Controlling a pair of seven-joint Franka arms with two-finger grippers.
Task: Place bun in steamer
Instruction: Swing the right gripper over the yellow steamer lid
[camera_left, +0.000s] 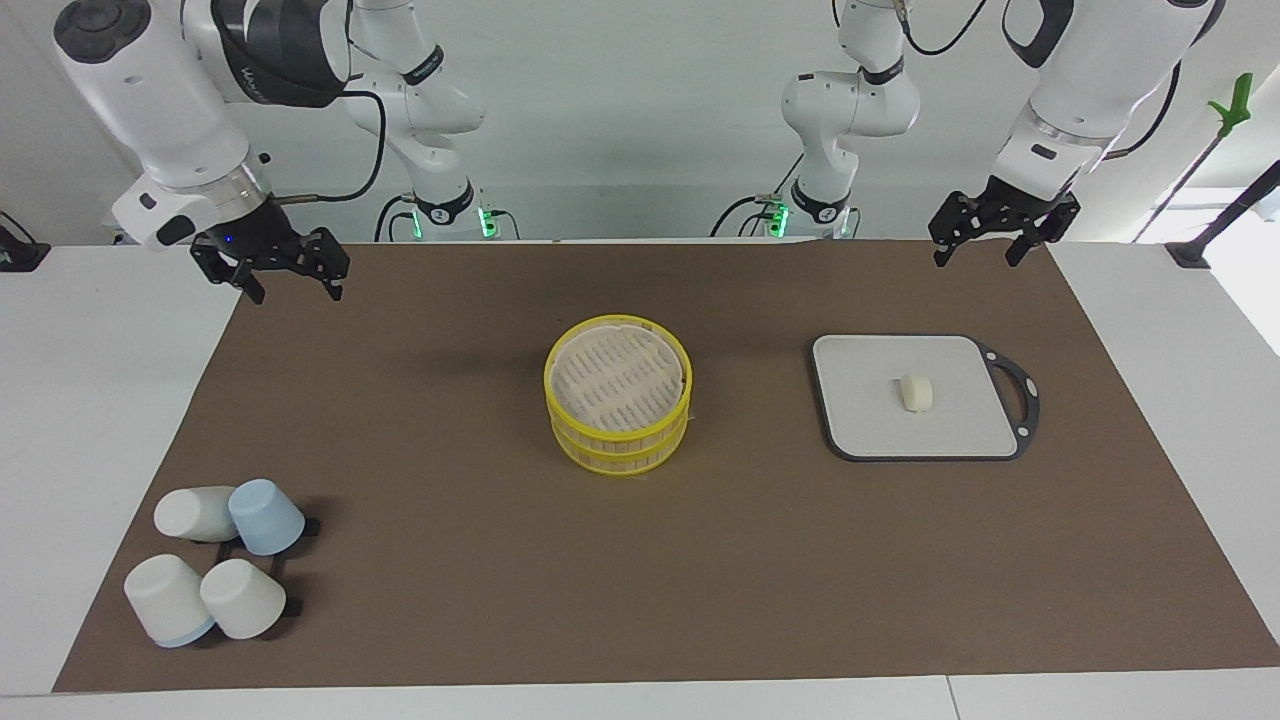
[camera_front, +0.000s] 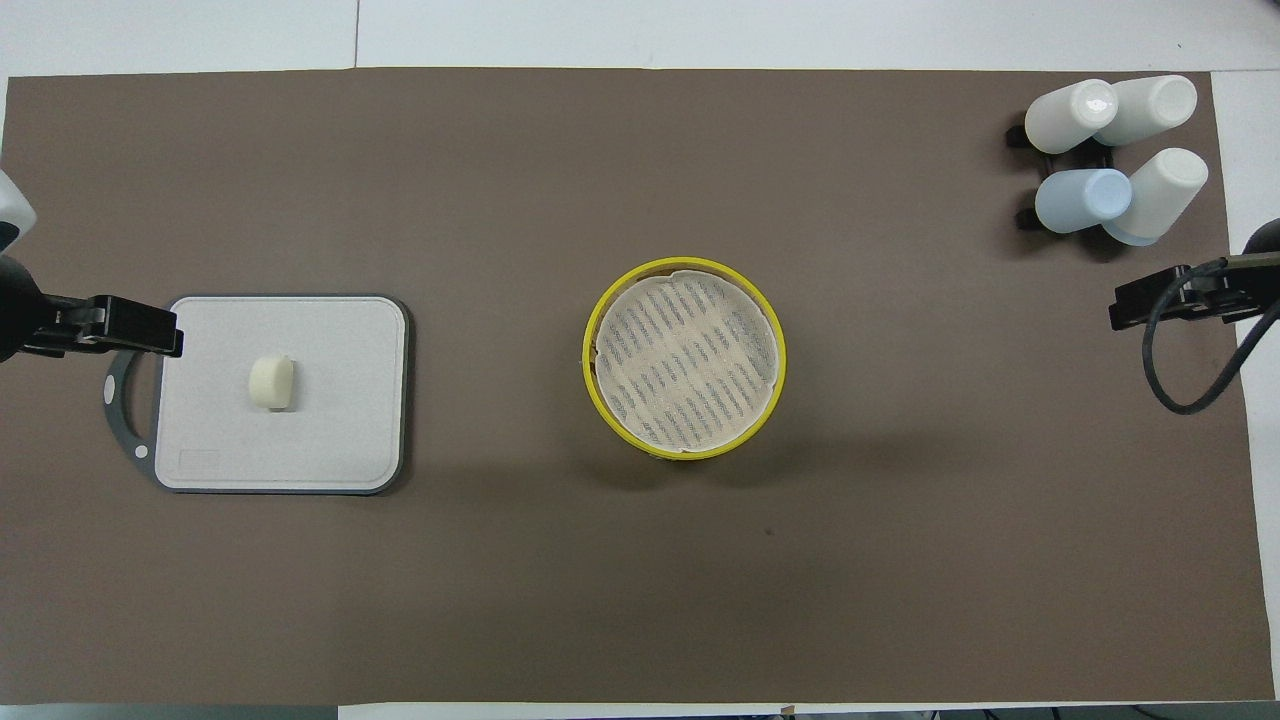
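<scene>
Bun not yet picked; both arms idle above the two short ends of the mat.

The small cream-white rounded bun (camera_left: 916, 392) lies mid-way on the grey dark-rimmed cutting board (camera_left: 860, 420), well apart from the round yellow-rimmed slatted steamer (camera_left: 618, 405), toward the left arm's end. Left gripper (camera_left: 990, 245) hangs over the brown mat (camera_left: 640, 560), fingers spread, empty; right gripper (camera_left: 292, 280) likewise, waiting. Risks: soft bun squashing or rolling under pinch; catching the steamer rim.

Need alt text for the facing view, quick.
A bun lies on a grey cutting board toward the left arm's end, apart from the open yellow steamer at mid-table. Both grippers, left and right, hang open and empty; four cups sit toward the right arm's end.
</scene>
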